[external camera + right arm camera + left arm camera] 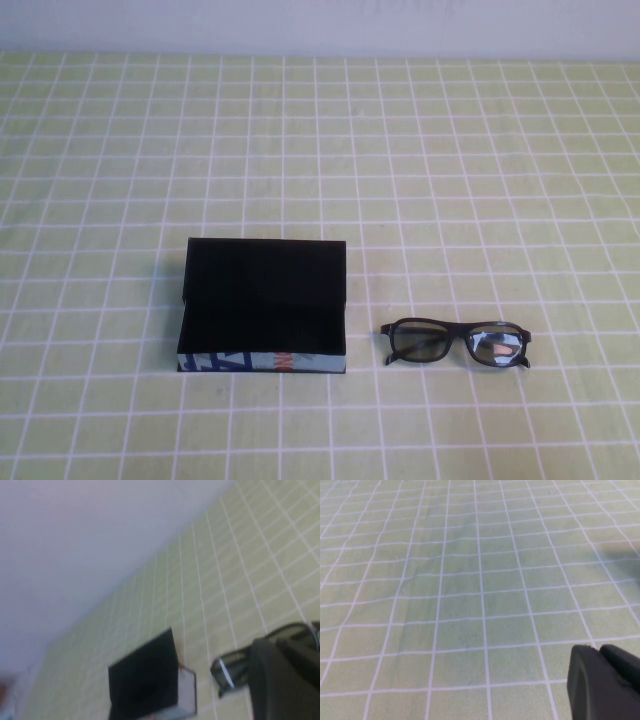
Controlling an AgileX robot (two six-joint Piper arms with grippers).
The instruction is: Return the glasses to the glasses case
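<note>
Green cloth with a white grid (450, 180) is spread across the table, and a pale wall is seen at the far edge. Left of centre, the rectangular black glasses case (264, 305) is set open, its white printed side turned to the near edge. Just to its right, apart from it, the black thick-rimmed plastic glasses (458, 343) are laid on the cloth. Only a dark part of the left gripper (605, 682) is seen above bare cloth; the right gripper (287, 680) is well above the table, off to the side of the glasses. Neither is spread.
</note>
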